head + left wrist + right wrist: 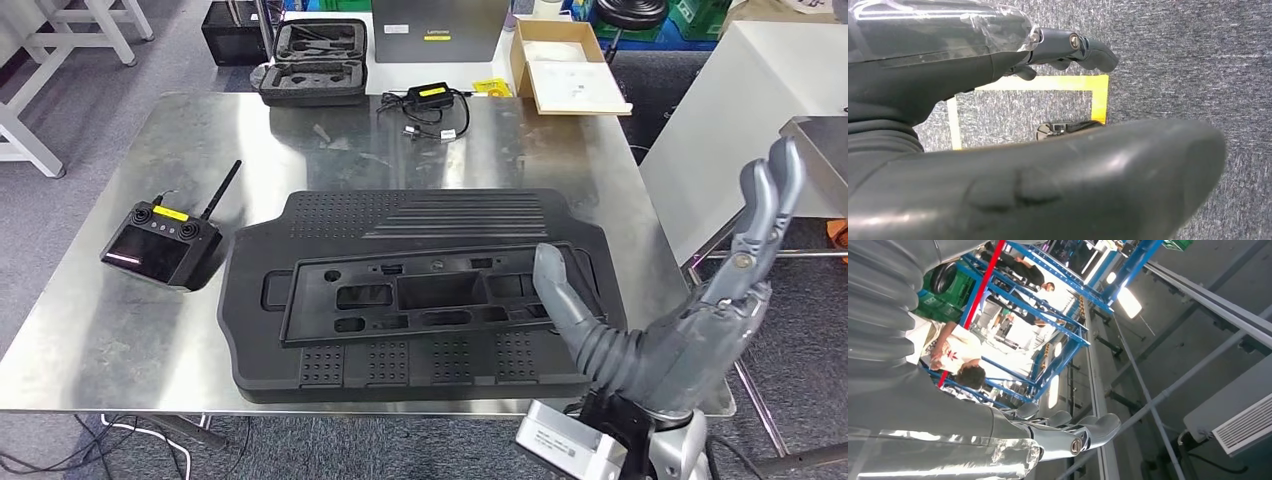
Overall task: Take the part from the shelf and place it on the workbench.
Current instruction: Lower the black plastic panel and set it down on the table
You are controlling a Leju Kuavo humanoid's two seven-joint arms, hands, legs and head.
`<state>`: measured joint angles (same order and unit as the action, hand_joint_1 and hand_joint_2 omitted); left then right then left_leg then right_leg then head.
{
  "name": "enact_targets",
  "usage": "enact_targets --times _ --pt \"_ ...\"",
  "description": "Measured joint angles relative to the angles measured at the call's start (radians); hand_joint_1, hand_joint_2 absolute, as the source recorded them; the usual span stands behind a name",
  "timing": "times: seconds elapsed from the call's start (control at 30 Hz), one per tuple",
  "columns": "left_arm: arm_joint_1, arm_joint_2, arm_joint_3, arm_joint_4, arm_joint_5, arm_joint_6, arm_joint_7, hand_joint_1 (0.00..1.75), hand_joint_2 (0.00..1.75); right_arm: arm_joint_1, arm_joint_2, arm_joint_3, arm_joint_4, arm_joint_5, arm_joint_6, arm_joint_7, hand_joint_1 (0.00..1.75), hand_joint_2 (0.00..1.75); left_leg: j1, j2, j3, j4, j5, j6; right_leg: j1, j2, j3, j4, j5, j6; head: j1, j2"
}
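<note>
Your right hand (700, 310) is empty, fingers apart, at 4 o'clock of the black part (420, 295) on the counter (130, 330); withdraw without nudging it.

We see the right hand (690, 300): grey, ribbed black cuff, thick grey thumb. The left hand (998, 150) shows dark fingers, round screws, clear plastic wrap.
</note>
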<state>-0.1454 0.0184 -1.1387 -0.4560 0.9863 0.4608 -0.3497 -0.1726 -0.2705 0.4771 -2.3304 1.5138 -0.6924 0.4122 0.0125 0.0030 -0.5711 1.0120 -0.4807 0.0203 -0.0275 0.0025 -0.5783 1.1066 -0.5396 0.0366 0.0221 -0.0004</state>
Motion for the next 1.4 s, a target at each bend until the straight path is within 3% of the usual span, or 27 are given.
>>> enact_targets --times 0.07,0.2,0.27,0.33,0.37,0.4,0.43,0.47,0.53,0.57,0.6,0.67,0.73,0.83,0.87,0.9,0.93,1.03,1.1,1.17,1.23,1.27,1.33,1.37,1.4 --pt "0.0 0.0 0.0 0.001 0.0 0.0 0.002 0.0 0.0 0.007 0.004 -0.004 -0.001 -0.006 0.0 -0.013 0.0 1.75 -0.001 -0.001 -0.002 0.007 -0.003 -0.013 0.003 0.002 0.034 -0.078 0.027 -0.006 0.002 0.0" --pt "-0.001 0.0 0.0 0.001 0.0 0.0 0.005 0.0 0.0 0.016 0.015 -0.017 -0.002 -0.015 0.0 -0.037 0.0 1.75 0.0 -0.002 -0.005 0.02 -0.013 -0.039 0.005 0.004 0.029 -0.089 0.032 -0.032 -0.003 0.0" --pt "-0.001 0.0 0.0 0.001 0.0 0.0 0.005 0.0 0.0 0.02 0.024 -0.022 -0.002 -0.026 0.0 -0.054 0.0 1.75 0.003 -0.003 -0.033 0.097 -0.072 -0.049 0.003 0.001 0.025 -0.094 0.039 -0.046 -0.013 0.0" --pt "0.0 0.0 0.0 0.001 0.0 0.0 0.007 0.0 0.0 0.029 0.036 -0.031 -0.001 -0.051 0.0 -0.091 0.0 1.75 0.004 -0.002 -0.082 0.228 -0.146 -0.056 0.005 -0.002 0.018 -0.094 0.043 -0.053 -0.023 0.0" --pt "0.0 0.0 0.0 0.001 0.001 0.0 0.008 0.0 0.0 0.035 0.044 -0.037 -0.001 -0.07 0.0 -0.118 0.0 1.75 0.004 -0.002 -0.097 0.276 -0.163 -0.058 0.006 -0.003 0.015 -0.093 0.045 -0.054 -0.024 0.0" --pt "0.001 0.0 0.0 0.002 0.003 0.0 0.008 0.0 0.0 0.041 0.054 -0.046 -0.001 -0.099 0.0 -0.162 0.0 1.75 0.004 -0.002 -0.096 0.29 -0.16 -0.058 0.006 -0.004 0.013 -0.093 0.046 -0.054 -0.024 0.0" --pt "0.001 0.0 0.0 0.002 0.006 0.001 0.009 0.0 0.0 0.051 0.07 -0.058 -0.001 -0.145 0.0 -0.228 0.0 1.75 0.005 -0.002 -0.075 0.263 -0.138 -0.058 0.006 -0.004 0.012 -0.092 0.048 -0.053 -0.025 0.0" --pt "0.001 0.0 0.0 0.004 0.009 0.002 0.008 0.0 0.0 0.063 0.094 -0.076 0.0 -0.213 0.0 -0.332 0.0 1.75 0.005 -0.002 -0.038 0.202 -0.105 -0.056 0.006 -0.004 0.011 -0.091 0.049 -0.052 -0.025 0.0" --pt "0.001 0.0 0.0 0.005 0.015 0.003 0.006 0.0 0.0 0.094 0.163 -0.128 0.01 -0.388 -0.001 -0.614 0.0 1.75 0.004 -0.003 0.035 0.061 -0.056 -0.051 0.007 -0.004 0.009 -0.088 0.05 -0.046 -0.027 0.0" --pt "0.001 0.0 0.0 0.006 0.018 0.003 0.004 0.0 0.0 0.109 0.202 -0.162 0.019 -0.466 -0.001 -0.752 0.0 1.75 0.003 -0.004 0.055 0.018 -0.046 -0.048 0.008 -0.004 0.008 -0.086 0.052 -0.042 -0.028 0.0" --pt "0.002 0.0 0.0 0.006 0.021 0.004 0.003 0.0 0.0 0.12 0.237 -0.195 0.028 -0.522 -0.001 -0.854 0.0 1.75 0.001 -0.005 0.06 0.0 -0.046 -0.045 0.01 -0.003 0.006 -0.085 0.055 -0.036 -0.029 0.0" --pt "0.003 -0.001 0.0 0.006 0.025 0.004 0.0 0.0 0.0 0.139 0.297 -0.254 0.042 -0.574 -0.001 -0.959 0.0 1.75 0.001 -0.005 0.056 -0.006 -0.041 -0.034 0.01 -0.003 0.003 -0.086 0.058 -0.026 -0.028 0.0" --pt "0.003 -0.002 0.0 0.007 0.029 0.004 -0.002 0.0 0.0 0.155 0.343 -0.298 0.053 -0.593 -0.001 -0.99 0.0 1.75 0.004 -0.001 0.049 -0.013 -0.031 -0.018 0.009 -0.003 -0.009 -0.06 0.032 -0.017 -0.024 0.0" --pt "0.005 -0.003 0.0 0.008 0.031 0.006 -0.003 0.0 0.0 0.172 0.394 -0.362 0.069 -0.605 -0.001 -1.0 0.0 1.75 0.001 0.004 0.03 -0.014 -0.017 -0.001 0.007 -0.003 -0.073 0.108 -0.078 -0.009 -0.015 0.0" --pt "0.006 -0.003 0.0 0.008 0.031 0.007 -0.003 0.0 0.0 0.177 0.407 -0.379 0.074 -0.607 -0.001 -1.001 0.0 1.75 -0.002 0.005 0.022 -0.012 -0.014 0.001 0.007 -0.003 -0.092 0.165 -0.102 -0.008 -0.014 0.0" --pt "0.008 -0.003 0.0 0.009 0.032 0.007 -0.003 0.0 0.0 0.182 0.418 -0.394 0.077 -0.608 -0.001 -1.003 0.0 1.75 -0.004 0.005 0.016 -0.009 -0.011 0.002 0.008 -0.003 -0.096 0.192 -0.106 -0.008 -0.014 0.0" --pt "0.008 -0.003 0.0 0.009 0.033 0.007 -0.003 0.0 0.0 0.186 0.428 -0.406 0.08 -0.61 -0.001 -1.004 0.0 1.75 -0.006 0.005 0.011 -0.007 -0.009 0.002 0.009 -0.003 -0.081 0.18 -0.092 -0.011 -0.013 0.0" --pt "0.009 -0.004 0.0 0.009 0.039 0.007 -0.004 0.0 0.0 0.191 0.455 -0.437 0.087 -0.614 -0.001 -1.006 0.0 1.75 -0.011 0.005 0.004 0.001 -0.006 -0.001 0.018 -0.003 0.037 -0.015 -0.013 -0.031 -0.013 0.0" --pt "0.008 -0.005 0.0 0.009 0.04 0.007 -0.005 0.0 0.0 0.193 0.469 -0.45 0.089 -0.616 -0.001 -1.006 0.0 1.75 -0.011 0.005 0.0 0.003 0.0 -0.01 0.026 -0.003 0.076 -0.094 0.001 -0.039 -0.014 0.0" --pt "0.008 -0.006 0.0 0.009 0.041 0.008 -0.006 0.0 0.0 0.195 0.481 -0.459 0.091 -0.616 -0.001 -1.008 0.0 1.75 -0.011 0.006 -0.003 0.001 0.007 -0.023 0.028 -0.003 0.075 -0.108 0.007 -0.043 -0.014 0.0" --pt "0.008 -0.006 0.0 0.009 0.043 0.008 -0.008 0.0 0.0 0.196 0.492 -0.467 0.093 -0.618 -0.001 -1.01 0.0 1.75 -0.011 0.003 -0.011 0.021 -0.012 -0.035 0.022 -0.006 0.071 -0.119 0.02 -0.051 -0.016 0.0" --pt "0.009 -0.006 0.0 0.01 0.044 0.008 -0.009 0.0 0.0 0.196 0.498 -0.471 0.094 -0.619 -0.001 -1.011 0.0 1.75 -0.01 0.001 -0.024 0.056 -0.041 -0.041 0.018 -0.008 0.067 -0.123 0.027 -0.055 -0.02 0.0" --pt "0.01 -0.006 0.0 0.01 0.047 0.008 -0.012 0.0 0.0 0.198 0.508 -0.478 0.096 -0.619 -0.001 -1.014 0.0 1.75 -0.004 0.0 -0.068 0.176 -0.122 -0.052 0.016 -0.01 0.054 -0.123 0.037 -0.061 -0.027 0.0" --pt "0.011 -0.006 0.0 0.011 0.048 0.008 -0.013 0.0 0.0 0.2 0.512 -0.482 0.098 -0.619 -0.001 -1.015 0.0 1.75 -0.001 0.0 -0.088 0.237 -0.15 -0.057 0.016 -0.011 0.046 -0.121 0.04 -0.062 -0.03 0.0" --pt "0.012 -0.006 0.0 0.012 0.049 0.008 -0.013 0.0 0.0 0.203 0.515 -0.486 0.1 -0.619 -0.001 -1.015 0.0 1.75 0.002 0.0 -0.095 0.271 -0.16 -0.061 0.015 -0.011 0.039 -0.118 0.043 -0.061 -0.03 0.0"
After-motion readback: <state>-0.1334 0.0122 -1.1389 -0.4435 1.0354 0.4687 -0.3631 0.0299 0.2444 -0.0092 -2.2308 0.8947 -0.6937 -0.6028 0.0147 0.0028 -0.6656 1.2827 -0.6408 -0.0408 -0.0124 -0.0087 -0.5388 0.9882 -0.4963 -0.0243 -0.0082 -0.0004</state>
